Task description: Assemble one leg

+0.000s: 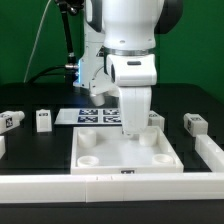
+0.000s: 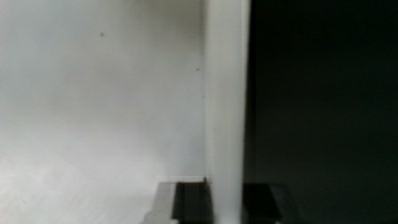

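Note:
The large flat white square piece (image 1: 125, 152) with round corner sockets lies in the middle of the table. My gripper (image 1: 132, 127) points straight down at its far edge. In the wrist view the gripper (image 2: 228, 186) has a dark finger (image 2: 189, 203) on each side of the piece's thin white edge (image 2: 228, 90), and both touch it. Small white legs with marker tags lie loose: one (image 1: 42, 120) at the exterior view's left, one (image 1: 154, 118) just beside my gripper, one (image 1: 193, 123) at the right. None of them is held.
The marker board (image 1: 92, 115) lies behind the square piece. A white raised border (image 1: 110, 185) runs along the front and up the exterior view's right (image 1: 207, 150). Another tagged white part (image 1: 10, 121) lies at the far left.

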`<state>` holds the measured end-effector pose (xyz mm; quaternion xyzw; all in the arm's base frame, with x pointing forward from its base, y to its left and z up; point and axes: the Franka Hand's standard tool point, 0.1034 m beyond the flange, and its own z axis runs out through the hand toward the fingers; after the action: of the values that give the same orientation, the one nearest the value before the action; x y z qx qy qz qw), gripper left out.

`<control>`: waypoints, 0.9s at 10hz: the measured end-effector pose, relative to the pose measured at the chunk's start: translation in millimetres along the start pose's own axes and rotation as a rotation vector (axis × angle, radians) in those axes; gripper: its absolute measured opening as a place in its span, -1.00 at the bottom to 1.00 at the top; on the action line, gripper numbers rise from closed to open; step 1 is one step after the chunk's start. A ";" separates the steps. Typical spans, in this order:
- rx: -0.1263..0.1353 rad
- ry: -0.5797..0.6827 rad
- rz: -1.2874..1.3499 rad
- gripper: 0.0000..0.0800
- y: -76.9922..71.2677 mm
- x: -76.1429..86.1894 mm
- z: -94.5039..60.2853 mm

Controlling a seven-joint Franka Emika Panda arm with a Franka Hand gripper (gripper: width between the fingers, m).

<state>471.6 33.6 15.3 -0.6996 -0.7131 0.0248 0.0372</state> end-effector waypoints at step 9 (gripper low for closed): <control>0.008 0.009 0.006 -0.83 20.3 52.9 -5.3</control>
<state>491.3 86.8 19.7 -0.7015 -0.7109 0.0247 0.0429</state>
